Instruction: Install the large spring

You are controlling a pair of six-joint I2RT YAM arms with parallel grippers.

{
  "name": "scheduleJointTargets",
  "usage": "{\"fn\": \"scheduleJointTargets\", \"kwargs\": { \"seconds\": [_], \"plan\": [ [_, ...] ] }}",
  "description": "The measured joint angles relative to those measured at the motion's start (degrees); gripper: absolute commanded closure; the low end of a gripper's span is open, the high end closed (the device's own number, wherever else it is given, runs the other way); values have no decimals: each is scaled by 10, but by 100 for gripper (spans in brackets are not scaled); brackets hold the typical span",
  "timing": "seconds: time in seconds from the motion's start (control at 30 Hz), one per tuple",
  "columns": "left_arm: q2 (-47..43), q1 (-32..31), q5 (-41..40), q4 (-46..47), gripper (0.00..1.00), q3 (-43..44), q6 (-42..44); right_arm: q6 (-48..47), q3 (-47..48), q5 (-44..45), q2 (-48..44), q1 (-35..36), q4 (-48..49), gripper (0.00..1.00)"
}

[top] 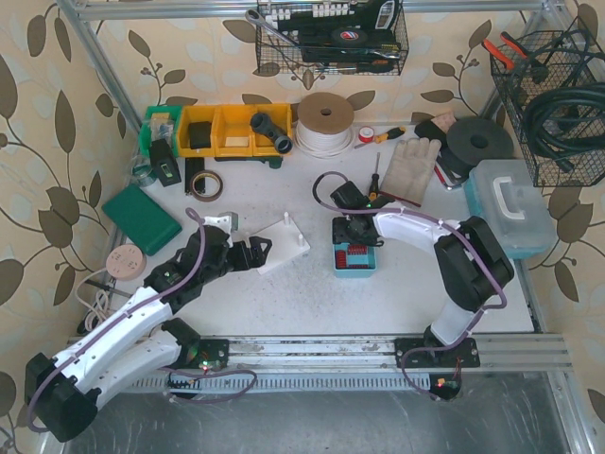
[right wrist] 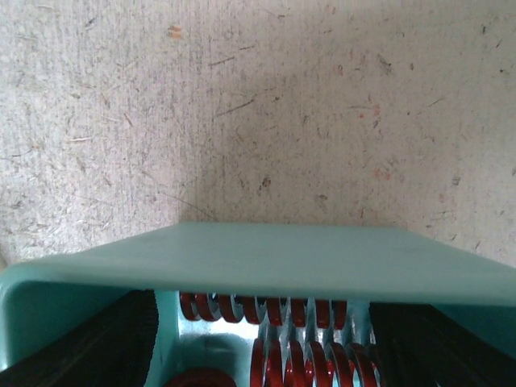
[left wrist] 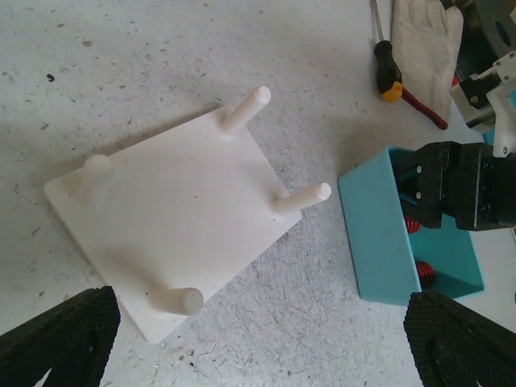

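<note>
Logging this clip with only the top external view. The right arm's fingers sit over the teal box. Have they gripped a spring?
Observer: No. The right wrist view shows the right fingers spread apart inside the teal box, with the red springs lying between them, none gripped.
Operator: Is any spring on the pegs already?
Observer: None. In the left wrist view the white plate carries four pegs, all bare.
Operator: And the left side?
Observer: The left fingers are spread wide, one at each bottom corner of that view, holding nothing.
</note>
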Motion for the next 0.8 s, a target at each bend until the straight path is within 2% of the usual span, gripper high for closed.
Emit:
{"fn": "scheduleJointTargets", "kwargs": {
  "seconds": [0.63,0.8],
  "plan": [
    [-13,11,16,19,1,-16,0,26,21,64,41,18,-7,43],
    [-24,11,15,18,1,-20,-2,27,18,63,45,23,-9,42]
  ]
}}
